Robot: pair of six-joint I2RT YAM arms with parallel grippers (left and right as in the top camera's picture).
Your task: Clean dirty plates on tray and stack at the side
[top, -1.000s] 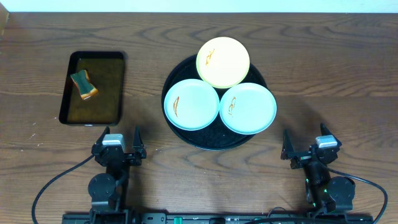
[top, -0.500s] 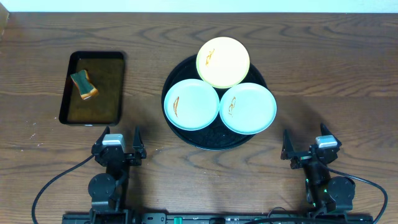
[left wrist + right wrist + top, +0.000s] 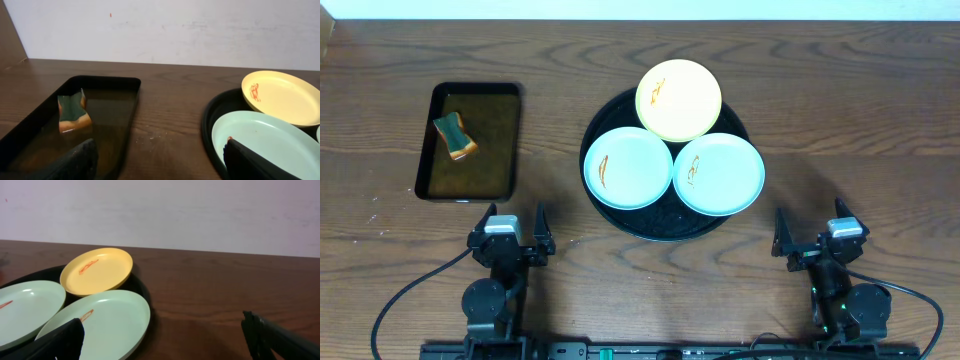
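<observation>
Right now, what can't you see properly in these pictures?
Tray floor: overhead, mostly covered by the plates.
Right mint plate: left wrist view, nearly all cut off by the frame edge.
Left mint plate: right wrist view, cut by left edge.

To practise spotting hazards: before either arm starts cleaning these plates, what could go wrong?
1. The yellow plate overhangs the rim of the round tray and crowds the left mint plate and right mint plate; lifting one may nudge or tip another.
2. The sponge lies in a rectangular tray that seems to hold liquid; it may drip on the way.
</observation>
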